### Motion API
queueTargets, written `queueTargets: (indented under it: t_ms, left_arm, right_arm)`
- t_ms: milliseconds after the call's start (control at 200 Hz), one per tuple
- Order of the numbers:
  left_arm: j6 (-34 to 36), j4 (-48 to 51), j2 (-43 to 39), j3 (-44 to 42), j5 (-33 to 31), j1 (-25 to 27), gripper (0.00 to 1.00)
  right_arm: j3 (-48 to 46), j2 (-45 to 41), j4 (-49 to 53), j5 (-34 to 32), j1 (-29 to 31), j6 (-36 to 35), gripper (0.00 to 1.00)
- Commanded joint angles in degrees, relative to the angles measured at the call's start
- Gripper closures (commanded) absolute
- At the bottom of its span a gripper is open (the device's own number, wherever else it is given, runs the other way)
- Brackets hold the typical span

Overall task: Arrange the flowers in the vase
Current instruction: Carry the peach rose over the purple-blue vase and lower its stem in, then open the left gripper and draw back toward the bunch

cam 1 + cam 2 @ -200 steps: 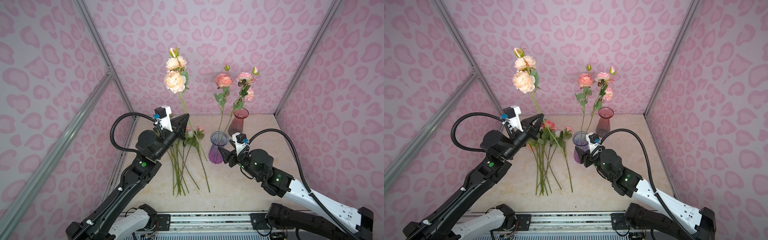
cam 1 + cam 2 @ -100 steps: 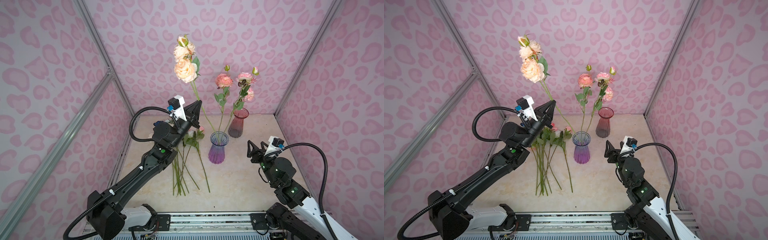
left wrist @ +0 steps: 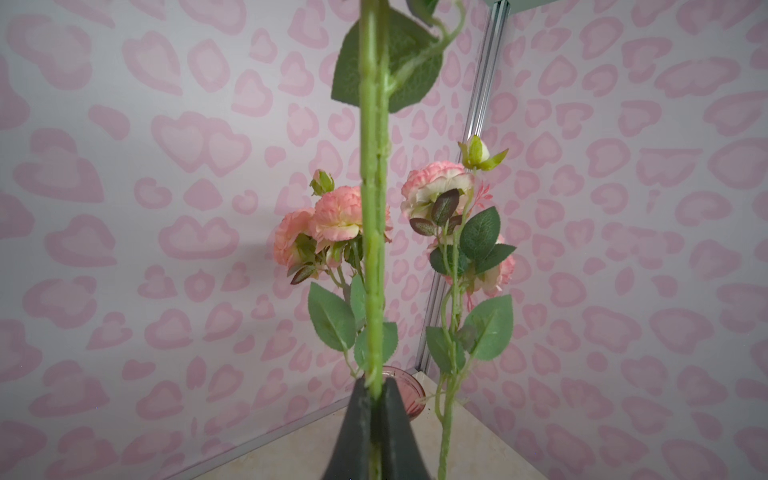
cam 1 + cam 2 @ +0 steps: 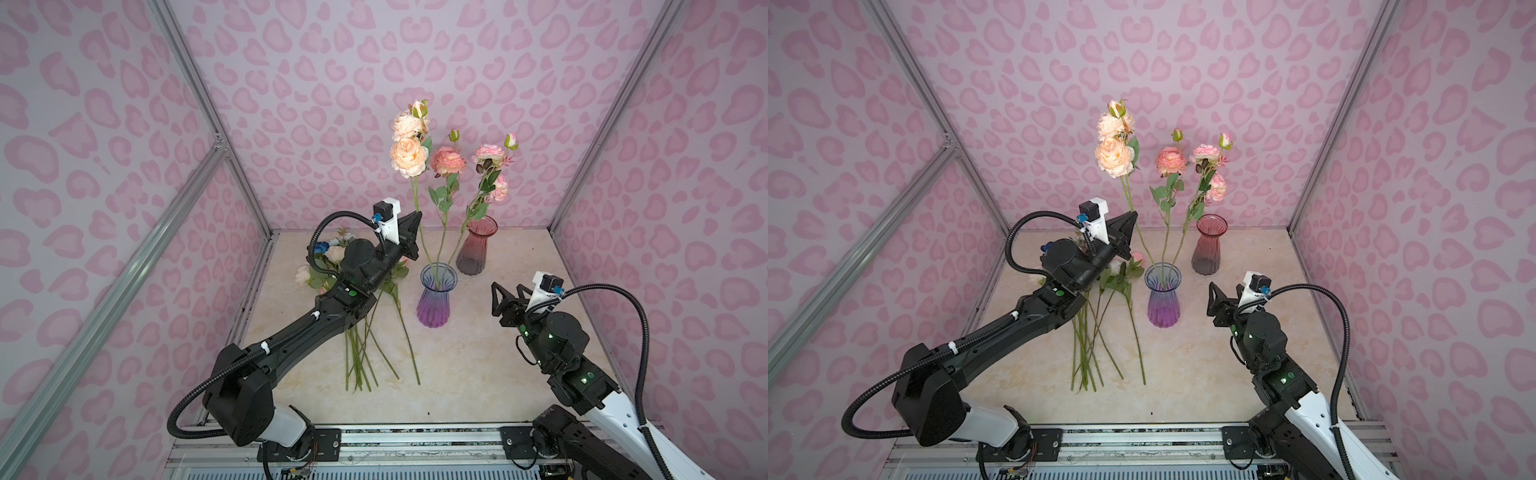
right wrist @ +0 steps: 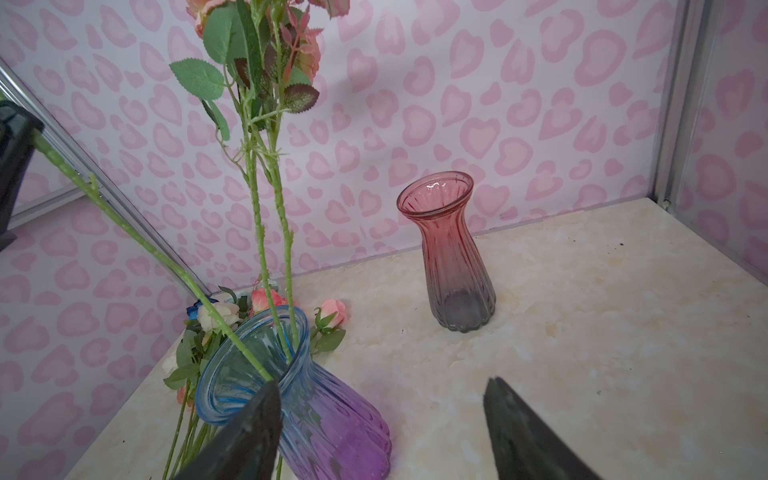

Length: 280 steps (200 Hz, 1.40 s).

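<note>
Over the vase point(image 4: 434, 303), the left gripper point(image 4: 415, 218) stays clamped on the peach flower point(image 4: 409, 157), swung across from above the pile point(image 4: 361, 353) a second ago. Its stem now dips inside the rim. The right gripper point(image 4: 506, 296), wide open and empty, has backed off the vase. Letting go looks next.

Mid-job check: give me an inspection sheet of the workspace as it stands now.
Surface: tabletop, a few dark specks.
Job's things: purple vase upright, holding two pink flowers; peach flower with its stem end in the vase mouth; loose flowers lying left of the vase.
Clutter: red vase, empty, upright.
Grippers: left gripper shut on the peach flower's stem; right gripper open, empty, right of the purple vase.
Cables: black hoses loop off both wrists, clear of the vases.
Surroundings: pink heart-print walls, metal frame posts.
</note>
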<state>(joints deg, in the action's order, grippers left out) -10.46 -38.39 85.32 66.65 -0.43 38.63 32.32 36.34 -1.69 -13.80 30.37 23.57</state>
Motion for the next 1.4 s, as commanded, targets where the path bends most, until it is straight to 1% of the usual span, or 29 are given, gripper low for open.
queueTargets:
  t_ms: [0,75,275,425,515,835,900,1050,1155,1220,1325,1395]
  left_arm:
    - [-0.8,-0.8,1.1,-1.6,-1.1,0.2,0.94]
    - [-1.1,-1.2,2.1,-3.0,-1.1,0.8,0.92]
    - [-2.4,-0.7,5.1,-3.2,-1.0,1.4,0.88]
    - [-3.4,-0.6,4.6,-4.4,-1.4,1.6,0.81]
    - [-3.8,-0.1,4.6,-5.2,-0.6,1.6,0.78]
    - [-4.7,0.4,-0.3,-9.8,-1.1,1.6,0.78]
    - [-3.7,1.1,-1.4,-10.8,-0.8,1.7,0.78]
    - [-2.9,2.2,-5.7,-14.4,-3.7,1.7,0.78]
    - [-2.4,4.7,-9.5,-16.1,-5.3,1.7,0.77]
    - [-2.2,8.3,-11.9,-16.8,-8.0,1.7,0.77]
    - [-2.1,15.8,-16.4,-18.1,-14.9,1.3,0.77]
    - [-4.4,22.0,-18.6,-19.2,-17.6,-0.6,0.79]
  right_arm:
    - [-0.7,0.1,-0.1,0.6,0.1,0.7,0.23]
    - [-1.1,0.4,-0.5,1.0,0.0,1.1,0.23]
    - [-0.9,1.7,-0.5,1.7,0.0,1.8,0.23]
    - [-0.3,1.8,0.1,1.9,0.0,1.6,0.23]
    - [-0.6,1.6,-0.2,1.6,0.0,1.7,0.23]
    - [-0.6,1.8,-0.3,2.4,0.0,2.4,0.23]
    - [-0.3,1.9,-0.3,2.9,0.0,2.4,0.23]
    - [-0.3,2.0,-1.0,3.7,0.0,3.1,0.23]
    - [0.0,2.1,-1.1,5.6,0.1,2.6,0.23]
    - [0.0,2.2,-1.4,6.6,0.1,3.1,0.24]
    - [0.7,2.8,-1.4,8.3,0.8,3.5,0.26]
    - [1.5,3.7,-1.2,9.0,2.1,2.3,0.30]
